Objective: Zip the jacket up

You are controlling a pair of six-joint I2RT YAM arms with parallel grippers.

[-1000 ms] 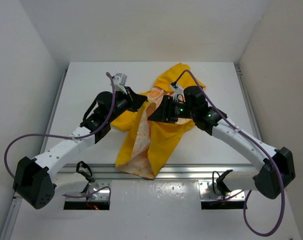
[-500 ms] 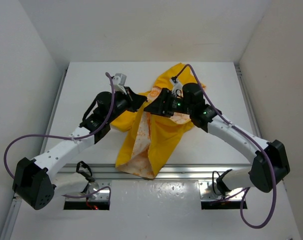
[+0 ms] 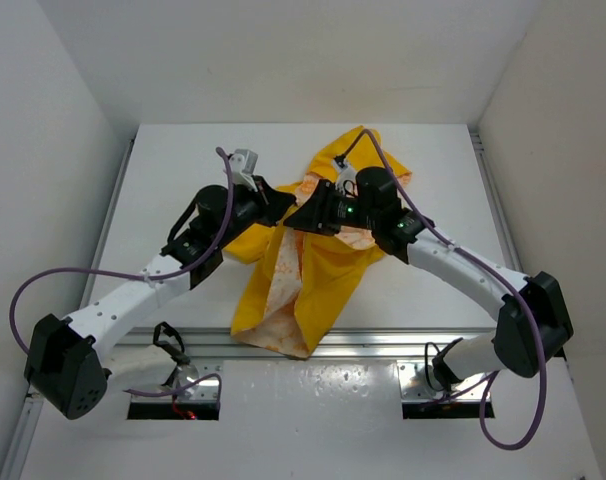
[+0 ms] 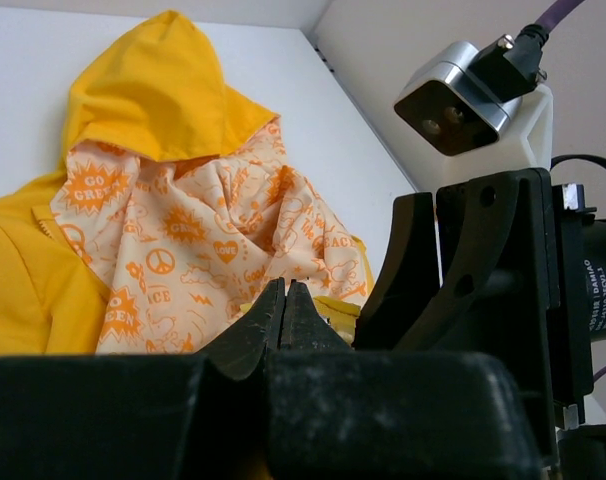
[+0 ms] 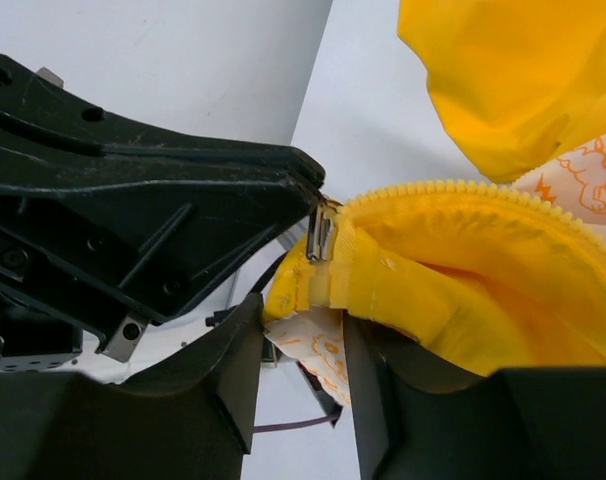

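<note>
The yellow jacket (image 3: pixel 313 270) lies open on the table, its orange-printed white lining (image 4: pixel 183 230) showing below the hood. My left gripper (image 3: pixel 286 203) is shut at the jacket's front edge. In the right wrist view the left gripper's tip (image 5: pixel 318 190) pinches the fabric right at the metal zipper slider (image 5: pixel 320 235). My right gripper (image 5: pixel 301 315) is just under that spot. Its fingers (image 5: pixel 245 335) stand apart on either side of the jacket's zipper end, and yellow fabric and lining hang between them. In the left wrist view the shut left gripper (image 4: pixel 284 286) sits close beside the right gripper's body (image 4: pixel 453 270).
The two grippers nearly touch over the jacket's upper middle. The right wrist camera (image 4: pixel 473 95) is close to the left fingers. White walls (image 3: pixel 73 130) close in the table on three sides. A metal rail (image 3: pixel 383 340) runs along the table's near edge.
My right gripper moved left and away from the bases, up to the left gripper's tip, and its jaws narrowed around the zipper end. The left arm barely moved.
</note>
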